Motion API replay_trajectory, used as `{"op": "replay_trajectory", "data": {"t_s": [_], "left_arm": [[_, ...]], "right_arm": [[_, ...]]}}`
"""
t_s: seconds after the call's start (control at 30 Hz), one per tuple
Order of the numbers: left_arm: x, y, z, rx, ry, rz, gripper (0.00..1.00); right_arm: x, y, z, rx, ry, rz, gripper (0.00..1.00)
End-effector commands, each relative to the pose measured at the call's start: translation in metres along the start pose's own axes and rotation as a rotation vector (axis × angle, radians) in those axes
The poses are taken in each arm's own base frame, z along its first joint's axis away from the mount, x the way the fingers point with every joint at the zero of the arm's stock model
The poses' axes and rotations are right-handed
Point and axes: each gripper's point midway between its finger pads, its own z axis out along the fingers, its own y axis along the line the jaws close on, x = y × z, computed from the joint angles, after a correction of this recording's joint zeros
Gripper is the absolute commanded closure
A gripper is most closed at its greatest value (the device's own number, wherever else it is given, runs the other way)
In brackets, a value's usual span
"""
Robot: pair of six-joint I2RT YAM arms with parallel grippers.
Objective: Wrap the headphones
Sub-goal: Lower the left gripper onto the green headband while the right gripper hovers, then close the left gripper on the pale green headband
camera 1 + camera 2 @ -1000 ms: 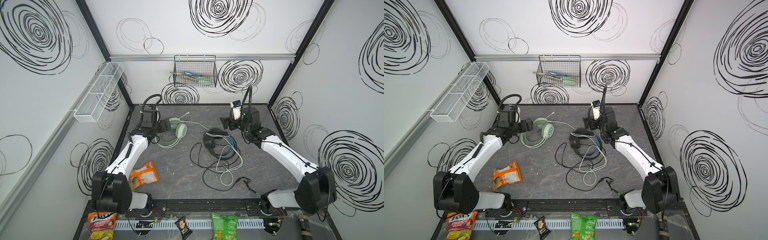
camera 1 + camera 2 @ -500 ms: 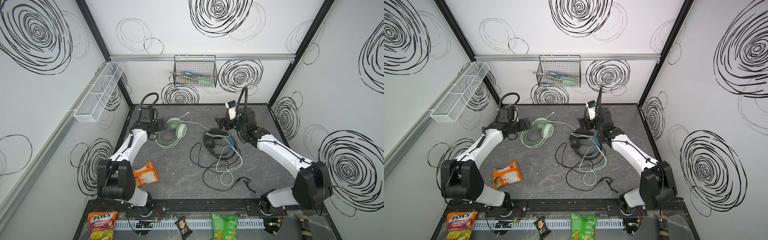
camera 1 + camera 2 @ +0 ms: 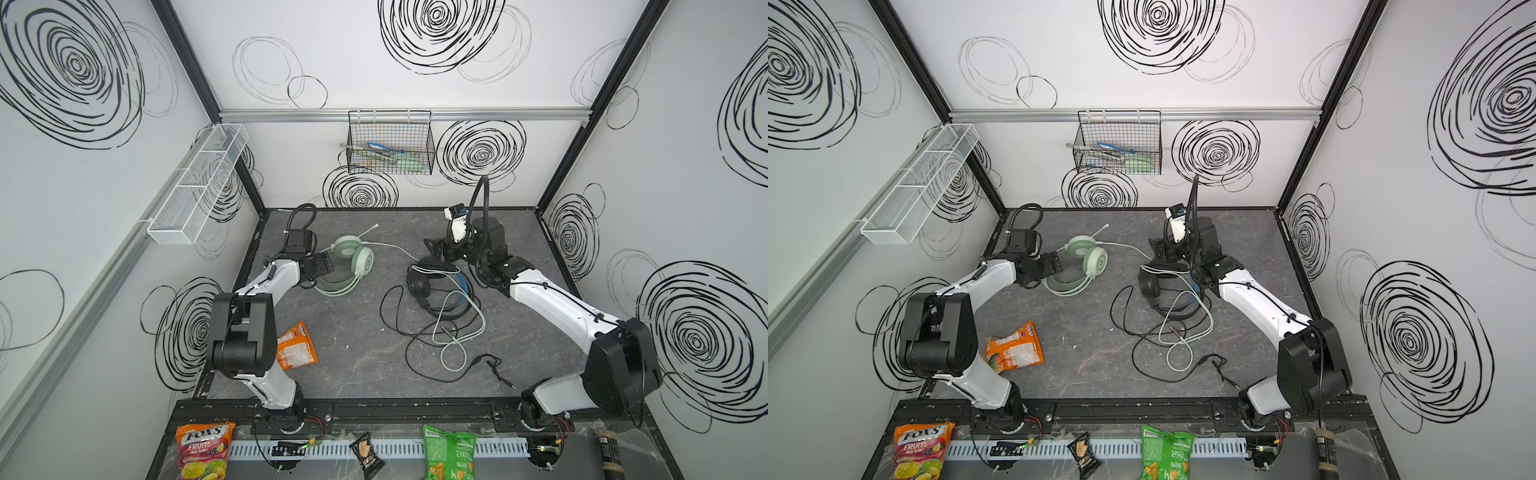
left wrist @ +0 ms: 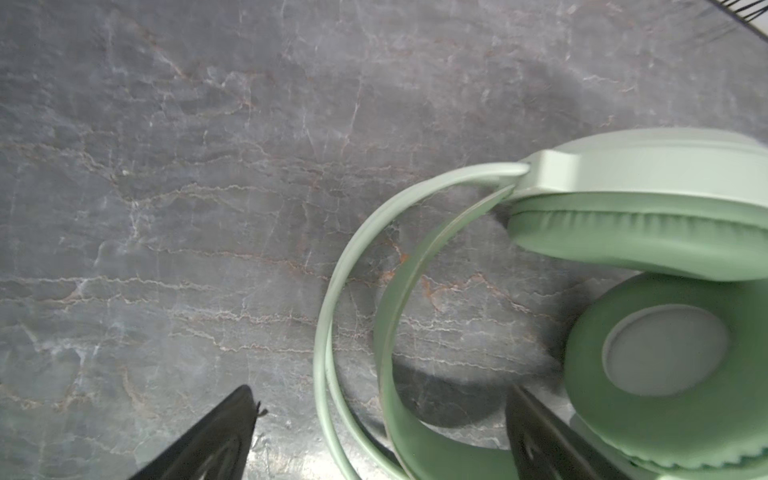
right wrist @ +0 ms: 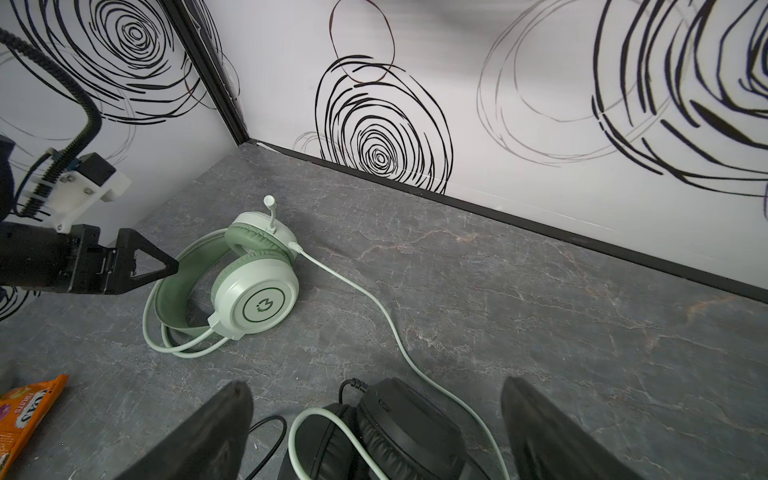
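Both tools gape, empty: left tool (image 3: 326,266) 9 o'clock of mint headset (image 3: 362,259), right tool (image 3: 436,249) 12 o'clock of black headset (image 3: 417,286). Grab headbands (image 4: 384,332), likely stiff; cables (image 5: 347,280) limp, tangled.

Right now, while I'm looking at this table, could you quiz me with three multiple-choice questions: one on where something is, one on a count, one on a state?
1. Where does the orange snack bag lie on the table?
A. At the far back
B. On the left side, towards the front
C. On the right side, towards the front

2. How many headsets lie on the table?
A. One
B. Three
C. Two

3. How is the left gripper?
A. Open, with the green headband between its jaws
B. Shut on the headband
C. Shut and empty

Answers:
1 B: both top views show the bag left of the middle, nearer the front.
2 C: there is a mint-green headset and a black headset.
3 A: the left wrist view shows the fingers spread wide on either side of the band.
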Motion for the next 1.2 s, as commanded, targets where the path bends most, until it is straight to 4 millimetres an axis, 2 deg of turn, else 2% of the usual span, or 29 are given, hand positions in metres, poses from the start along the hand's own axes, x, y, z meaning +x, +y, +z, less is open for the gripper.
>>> {"op": "replay_trajectory", "data": {"t_s": [0.0, 0.33, 0.57, 0.7, 0.97, 1.17], "left_arm": [[-0.004, 0.011, 0.006, -0.040, -0.036, -0.053, 0.04], [0.019, 0.016, 0.033, -0.071, 0.023, -0.063, 0.01], [0.028, 0.016, 0.045, -0.087, 0.046, -0.046, 0.17], [0.031, 0.016, 0.048, -0.098, 0.052, -0.035, 0.21], [0.034, 0.004, 0.055, -0.078, 0.055, -0.009, 0.34], [0.038, -0.005, 0.061, -0.076, 0.063, 0.034, 0.47]], "right_arm": [[-0.013, 0.008, -0.009, -0.029, -0.054, -0.008, 0.03], [-0.007, 0.012, -0.009, -0.044, -0.052, -0.007, 0.03], [-0.012, 0.013, -0.012, -0.045, -0.068, -0.011, 0.03], [-0.014, 0.012, -0.015, -0.039, -0.076, -0.011, 0.03], [-0.018, 0.010, -0.022, -0.023, -0.089, -0.020, 0.03], [-0.022, 0.007, -0.027, -0.002, -0.093, -0.027, 0.03]]}}
